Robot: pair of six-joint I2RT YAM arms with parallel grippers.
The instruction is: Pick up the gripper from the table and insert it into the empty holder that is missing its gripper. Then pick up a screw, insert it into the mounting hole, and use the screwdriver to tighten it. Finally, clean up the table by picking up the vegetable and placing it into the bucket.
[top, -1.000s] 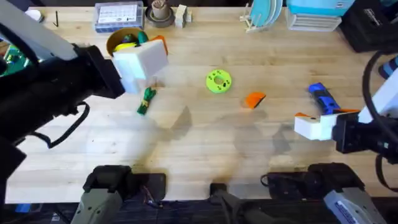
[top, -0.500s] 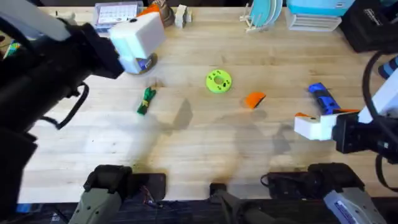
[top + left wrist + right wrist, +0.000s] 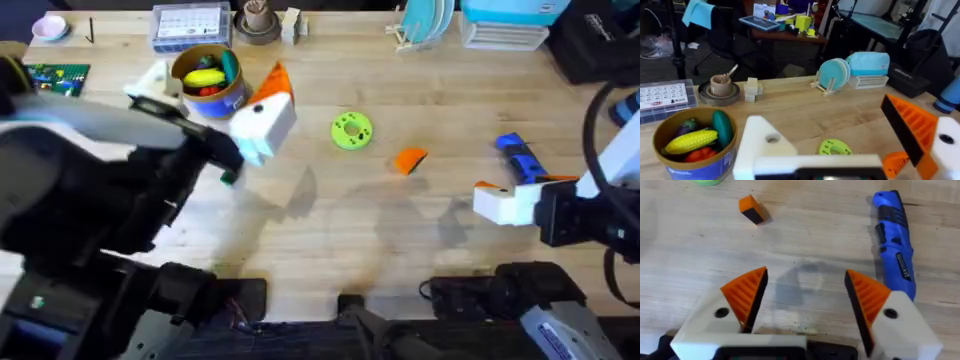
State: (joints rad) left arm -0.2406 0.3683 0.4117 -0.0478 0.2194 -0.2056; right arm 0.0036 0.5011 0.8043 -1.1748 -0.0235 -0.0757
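The loose orange gripper (image 3: 409, 160) (image 3: 751, 209) (image 3: 895, 164) lies on the table right of the green disc (image 3: 351, 131). My left gripper (image 3: 213, 85) (image 3: 840, 145) hangs high and open near the blue bucket (image 3: 205, 80) (image 3: 690, 145). One of its white mounts is the empty holder (image 3: 765, 145); the other carries an orange finger (image 3: 910, 127). My left arm covers most of the green vegetable (image 3: 228, 177). The blue screwdriver (image 3: 520, 158) (image 3: 894, 240) lies just ahead of my open, empty right gripper (image 3: 510, 190) (image 3: 805, 287). I cannot make out a screw.
The bucket holds several toy vegetables. Along the far edge stand a clear parts box (image 3: 192, 25), a brown cup (image 3: 257, 20), a dish rack (image 3: 425, 25) and a teal box (image 3: 505, 15). A green board (image 3: 58, 78) lies far left.
My left arm has swung down and to the right, uncovering the bucket and covering most of the vegetable. The right arm has not moved.
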